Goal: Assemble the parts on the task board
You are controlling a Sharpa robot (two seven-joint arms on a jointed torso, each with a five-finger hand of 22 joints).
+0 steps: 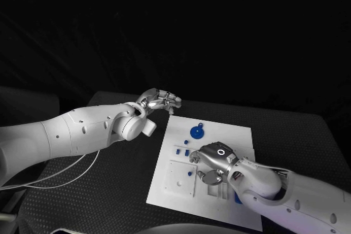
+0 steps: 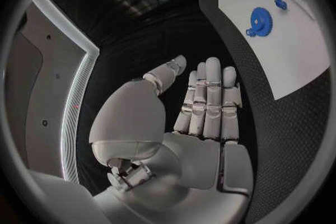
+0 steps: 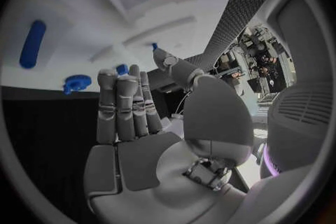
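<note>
Black table; right hand [image 1: 214, 160] empty, fingers apart, partly hiding task board [image 1: 226, 132].

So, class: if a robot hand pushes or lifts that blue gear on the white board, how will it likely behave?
The blue gear looks like thin, stiff plastic, so probably light and rigid. It lies flat on the task board, so a push would likely slide it rather than roll it. Its low profile may make pinching awkward.

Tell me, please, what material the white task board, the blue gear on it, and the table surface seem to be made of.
Task board: probably rigid plastic, matte white, with crisp moulded recesses. Blue gear: likely plastic too, uniformly coloured with fine teeth; its finish is too small to judge. Table: black with a fine woven or mesh-like texture, perhaps a fabric or rubber mat; I cannot tell which.
</note>
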